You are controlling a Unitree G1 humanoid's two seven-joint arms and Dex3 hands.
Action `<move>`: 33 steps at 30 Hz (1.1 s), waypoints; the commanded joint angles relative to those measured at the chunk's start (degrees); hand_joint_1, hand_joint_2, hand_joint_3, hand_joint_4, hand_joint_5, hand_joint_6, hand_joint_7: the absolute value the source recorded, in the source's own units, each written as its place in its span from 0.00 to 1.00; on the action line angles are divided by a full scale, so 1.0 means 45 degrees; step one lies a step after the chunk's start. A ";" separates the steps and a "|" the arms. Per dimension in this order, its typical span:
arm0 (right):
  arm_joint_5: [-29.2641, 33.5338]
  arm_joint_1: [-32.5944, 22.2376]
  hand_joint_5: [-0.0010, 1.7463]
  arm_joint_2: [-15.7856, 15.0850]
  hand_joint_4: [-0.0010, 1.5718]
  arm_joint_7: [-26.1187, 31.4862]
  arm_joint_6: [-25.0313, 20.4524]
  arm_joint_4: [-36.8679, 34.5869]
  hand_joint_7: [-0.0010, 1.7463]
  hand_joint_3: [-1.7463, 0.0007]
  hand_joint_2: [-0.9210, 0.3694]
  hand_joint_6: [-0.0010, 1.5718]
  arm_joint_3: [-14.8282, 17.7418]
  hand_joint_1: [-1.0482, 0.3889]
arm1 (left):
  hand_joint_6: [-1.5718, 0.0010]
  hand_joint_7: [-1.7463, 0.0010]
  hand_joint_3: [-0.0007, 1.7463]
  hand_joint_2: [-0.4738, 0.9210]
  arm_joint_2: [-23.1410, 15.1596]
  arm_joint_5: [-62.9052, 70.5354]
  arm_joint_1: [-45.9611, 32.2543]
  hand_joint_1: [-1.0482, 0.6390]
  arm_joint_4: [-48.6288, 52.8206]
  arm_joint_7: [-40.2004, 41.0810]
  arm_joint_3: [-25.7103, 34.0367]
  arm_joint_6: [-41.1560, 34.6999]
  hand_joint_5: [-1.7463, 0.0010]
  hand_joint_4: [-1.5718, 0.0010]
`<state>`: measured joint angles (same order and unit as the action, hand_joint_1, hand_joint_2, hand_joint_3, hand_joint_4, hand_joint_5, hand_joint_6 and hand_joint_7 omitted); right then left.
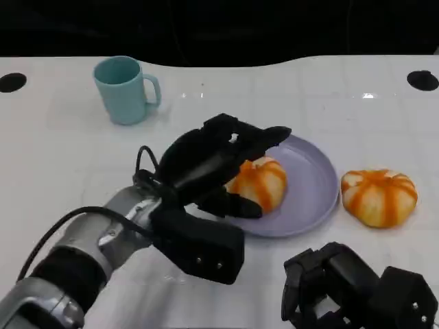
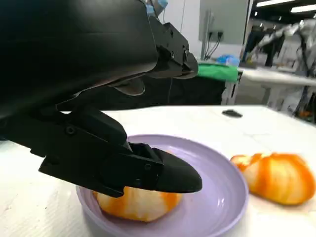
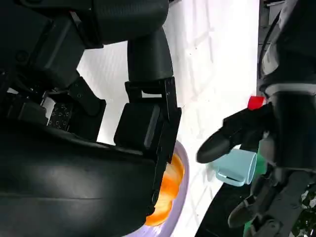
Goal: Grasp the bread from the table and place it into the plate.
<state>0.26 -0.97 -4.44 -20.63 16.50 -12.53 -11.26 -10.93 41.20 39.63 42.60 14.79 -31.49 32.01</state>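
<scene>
Resting bread under left hand

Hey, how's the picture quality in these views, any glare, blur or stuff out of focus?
Head view: sharp, with small ceiling-light glare spots on the white table. Left wrist view: the left hand looms dark and the second bread looks soft. Right wrist view: the right hand is an underexposed black mass, the table washed out.
</scene>
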 commanded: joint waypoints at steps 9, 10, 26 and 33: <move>-0.0077 -0.0051 0.74 -0.0143 0.98 -0.0040 0.0237 -0.0178 0.60 0.23 0.61 1.00 0.0093 0.00 | 0.61 0.89 0.11 1.00 -0.1193 -0.1478 -0.2174 0.25 -0.1683 0.0071 0.1511 0.2331 0.40 0.73; -0.0102 -0.0045 0.74 -0.0132 0.98 -0.0050 0.0224 -0.0207 0.60 0.23 0.61 1.00 0.0100 0.00 | 0.59 0.89 0.11 1.00 -0.1189 -0.1662 -0.2346 0.26 -0.1695 0.0071 0.1654 0.2569 0.40 0.71; -0.0154 -0.0039 0.74 -0.0149 0.99 -0.0097 -0.0070 -0.0069 0.61 0.23 0.61 1.00 0.0101 0.00 | 0.73 0.00 0.15 1.00 -0.0034 -1.0348 -0.6271 0.24 -0.3999 -0.5998 0.3254 0.2321 0.00 0.57; -0.0176 -0.0129 0.74 -0.0122 0.99 -0.0104 -0.0152 0.0047 0.60 0.23 0.62 1.00 0.0081 0.00 | 0.70 0.00 0.18 1.00 0.0257 -1.2884 -0.7571 0.24 -0.5318 -0.8666 0.3875 -0.0022 0.00 0.55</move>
<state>0.13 -0.90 -4.59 -20.95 16.27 -12.85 -11.26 -9.71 -13.51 7.52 21.21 -20.81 -15.49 35.53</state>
